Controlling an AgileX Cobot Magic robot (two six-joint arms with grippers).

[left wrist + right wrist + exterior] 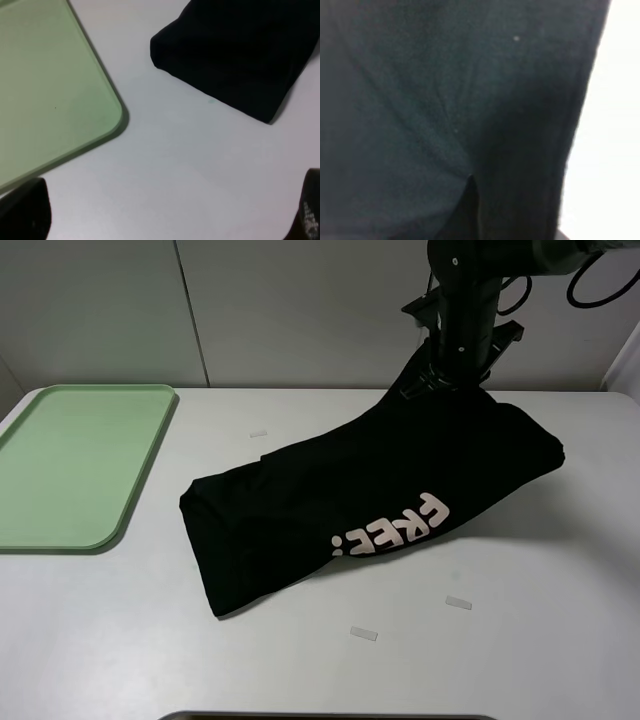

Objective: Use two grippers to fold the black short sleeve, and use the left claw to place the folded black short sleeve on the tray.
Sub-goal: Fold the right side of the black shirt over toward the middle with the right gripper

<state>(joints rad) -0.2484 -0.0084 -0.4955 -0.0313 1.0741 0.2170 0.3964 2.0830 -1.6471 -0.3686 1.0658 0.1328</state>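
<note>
Below the right gripper (438, 378) — black short sleeve (380, 490), pinched

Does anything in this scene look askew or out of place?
The black T-shirt lies askew, diagonal on the white table and bunched, not flat. Its far corner is raised, pinched in the right gripper, and the FREE lettering runs tilted. Nothing looks spilled or damaged.
</note>
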